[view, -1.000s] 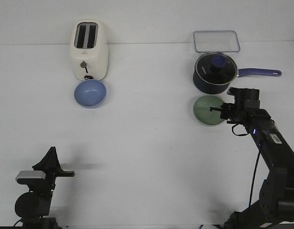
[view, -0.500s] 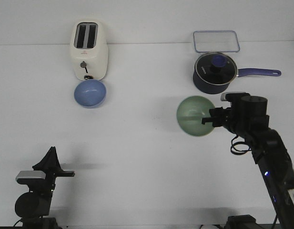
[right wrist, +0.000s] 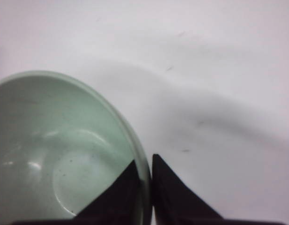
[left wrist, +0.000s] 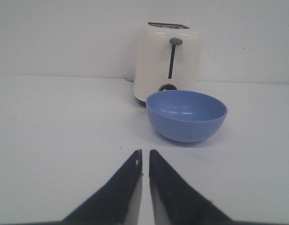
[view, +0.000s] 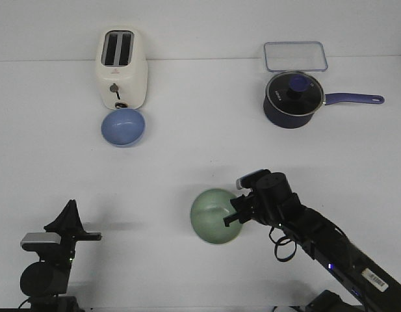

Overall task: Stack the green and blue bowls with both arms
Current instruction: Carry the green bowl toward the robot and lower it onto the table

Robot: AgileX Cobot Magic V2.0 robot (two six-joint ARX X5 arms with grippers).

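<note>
While fingers (right wrist: 151,187) pinch the green bowl (view: 214,216), no writing reads.

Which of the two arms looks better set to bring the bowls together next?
The right. Its gripper already pinches the green bowl's rim. The left gripper is shut and empty, pointing at the blue bowl by the toaster.

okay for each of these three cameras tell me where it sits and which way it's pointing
Front: above the table, facing forward; sees toaster, saucepan, both arms.
Left wrist: on the left gripper, facing the blue bowl; shut fingertips show.
Right wrist: on the right gripper, pinching the green bowl rim.
Shared: both bowls also appear in front.
</note>
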